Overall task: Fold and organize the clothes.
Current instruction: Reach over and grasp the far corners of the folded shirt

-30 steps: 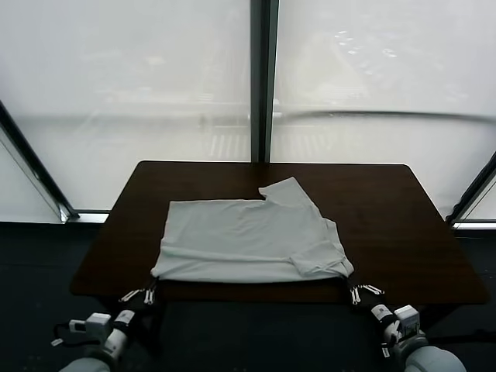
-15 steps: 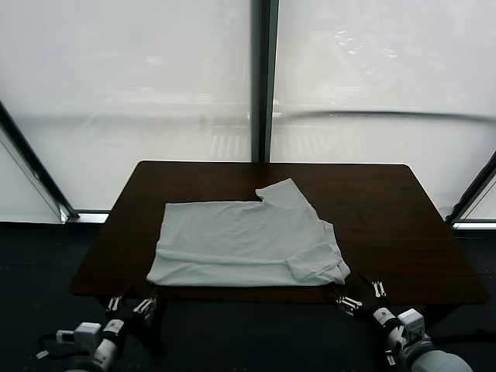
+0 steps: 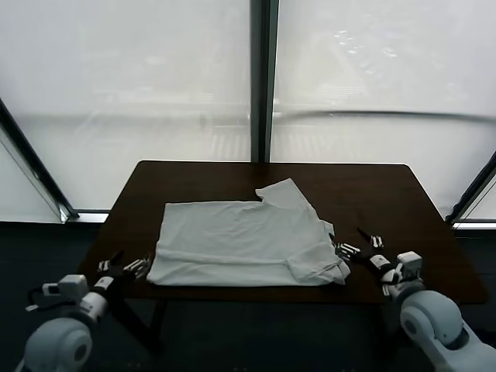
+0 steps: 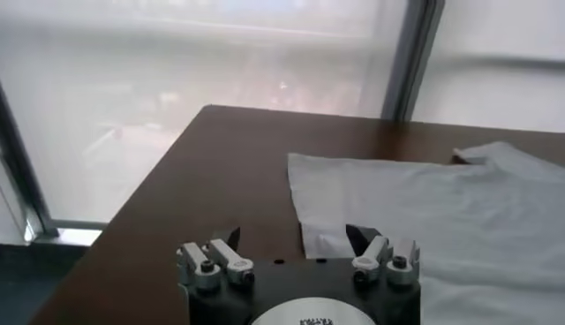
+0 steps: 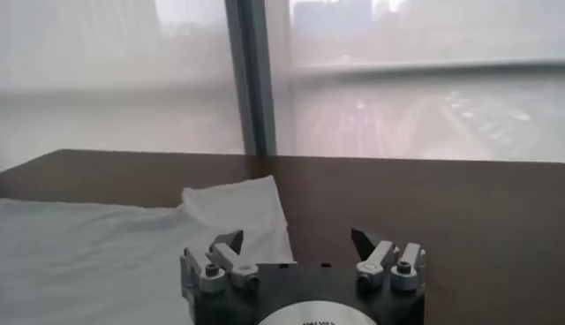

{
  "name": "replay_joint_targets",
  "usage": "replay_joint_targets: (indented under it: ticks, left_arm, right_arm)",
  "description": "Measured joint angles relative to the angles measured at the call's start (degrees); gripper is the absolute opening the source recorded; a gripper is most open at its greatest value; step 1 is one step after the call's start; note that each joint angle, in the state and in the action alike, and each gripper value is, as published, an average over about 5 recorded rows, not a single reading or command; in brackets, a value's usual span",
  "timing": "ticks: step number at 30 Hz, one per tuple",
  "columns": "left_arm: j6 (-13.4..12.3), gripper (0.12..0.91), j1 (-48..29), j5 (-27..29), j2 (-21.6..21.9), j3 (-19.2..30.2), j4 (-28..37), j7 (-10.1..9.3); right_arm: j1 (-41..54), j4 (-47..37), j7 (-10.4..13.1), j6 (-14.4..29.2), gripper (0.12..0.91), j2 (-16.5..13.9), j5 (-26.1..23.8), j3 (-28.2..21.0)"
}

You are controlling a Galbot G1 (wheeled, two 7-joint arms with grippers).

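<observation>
T-shirt [image 3: 246,242] lies flat on dark brown table [image 3: 387,201], plain pale grey-white side up, folded to a rough rectangle; one sleeve flap sticks out at the far edge, approx. mid-table, a second sleeve fold sits at the near corner on the right-arm side. Left end effector [image 3: 124,265] sits low at the table's near edge, just beside the shirt's near corner on the left-arm side, not touching fabric; jaws wide, nothing between them. Left wrist view confirms: left end effector [image 4: 293,240] w/ both fingers spread, bare table under them, shirt edge [image 4: 424,212] just ahead and off to one side of the gap. Right end effector [image 3: 358,242] is over the table just beside the shirt's sleeve fold, apart from the cloth as far as the head view shows; jaws wide, empty. Right wrist view: right end effector [image 5: 296,240] spread open, shirt [image 5: 115,247] ahead and to one side, sleeve flap beyond it. Behind the table: frosted window panes w/ a dark vertical frame post [image 3: 262,77].
</observation>
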Motion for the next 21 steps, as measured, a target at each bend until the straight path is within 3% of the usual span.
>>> replay_joint_targets:
  ticks: [5, 9, 15, 21]
  left_arm:
    - [1.2, 0.907, -8.7, -1.4, -1.6, 4.8, 8.1, 0.54]
    - [1.7, 0.907, -13.1, -0.9, -2.8, 7.5, 13.5, 1.74]
    - [1.7, 0.907, -17.4, 0.7, -4.5, 9.9, 19.6, 3.41]
    - [0.5, 0.907, -19.0, 4.1, -5.1, 10.9, 23.4, 6.08]
  right_arm:
    - [7.4, -8.3, 0.0, -1.0, 0.907, 3.3, -0.7, -4.3]
    - [11.3, -14.3, -1.5, -1.2, 0.907, 6.0, -1.6, -6.5]
    - [15.4, -21.4, -4.6, -1.1, 0.907, 9.9, -3.8, -8.7]
    - [17.9, -26.0, -5.5, -0.4, 0.907, 12.4, -6.3, -10.0]
